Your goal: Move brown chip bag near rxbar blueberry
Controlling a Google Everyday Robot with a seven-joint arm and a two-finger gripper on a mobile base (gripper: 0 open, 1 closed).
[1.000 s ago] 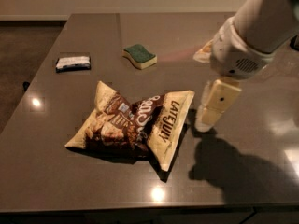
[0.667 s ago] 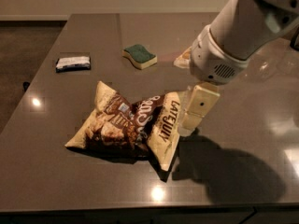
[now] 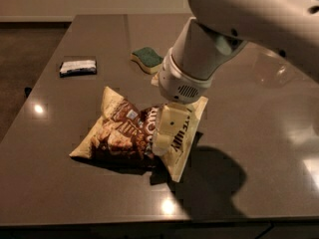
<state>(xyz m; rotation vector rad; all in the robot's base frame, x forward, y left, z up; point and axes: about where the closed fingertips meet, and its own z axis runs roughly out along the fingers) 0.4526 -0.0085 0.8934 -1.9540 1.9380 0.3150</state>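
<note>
The brown chip bag (image 3: 119, 133), cream and dark brown, lies flat near the middle of the dark table (image 3: 269, 148). The rxbar blueberry (image 3: 78, 66), a small dark bar with a white label, lies at the far left of the table, well apart from the bag. My gripper (image 3: 167, 133) hangs from the big white arm and sits right over the bag's right part, covering the lettering there. Whether it touches the bag is hidden.
A green-topped sponge (image 3: 147, 59) lies behind the bag, beside the arm's wrist. The table's left edge runs close to the bar, and its front edge is just below the bag. The arm's shadow falls to the bag's right.
The arm has swung left and lower, bringing the gripper from beside the bag's right edge to over its right part. The bag, bar and sponge have not moved.
</note>
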